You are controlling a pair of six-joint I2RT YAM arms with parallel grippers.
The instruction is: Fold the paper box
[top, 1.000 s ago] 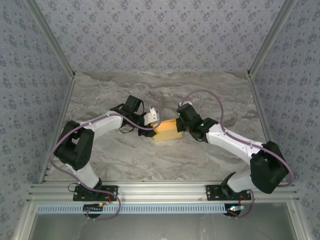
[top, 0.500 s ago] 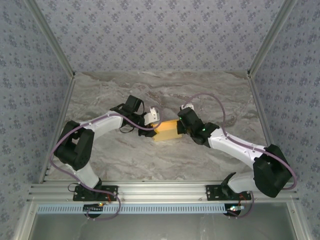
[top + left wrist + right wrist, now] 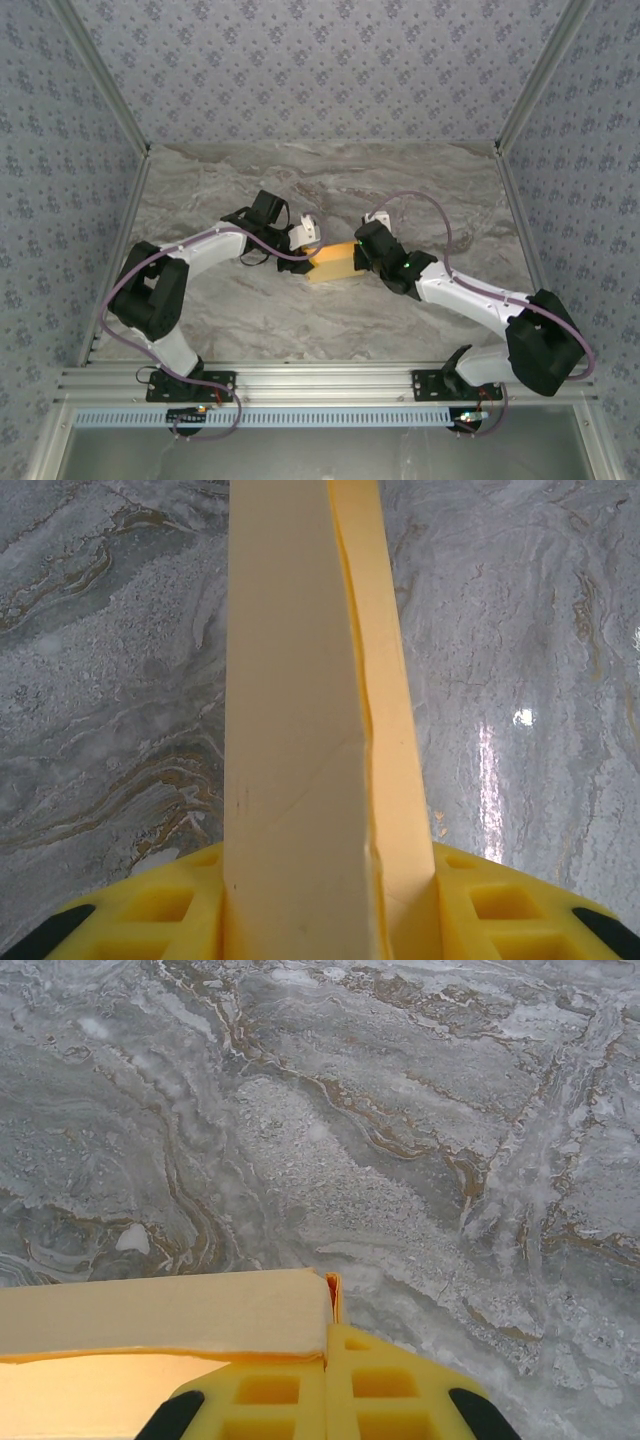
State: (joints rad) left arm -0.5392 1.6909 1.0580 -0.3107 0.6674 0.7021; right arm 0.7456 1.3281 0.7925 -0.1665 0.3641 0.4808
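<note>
From above, both grippers' fingertips blend into the yellow-orange paper box [image 3: 335, 262], which lies in the middle of the marble table [image 3: 250, 310], so contact is hard to read there. Each wrist view cuts the box off at the frame edge. The left gripper [image 3: 325, 920] pinches the box's left end, one finger on each face. The right gripper [image 3: 328, 1370] has its fingers pressed together at the box's right corner; whether a flap edge is caught between them cannot be told. Each arm bends outward at the elbow and reaches inward to the box.
</note>
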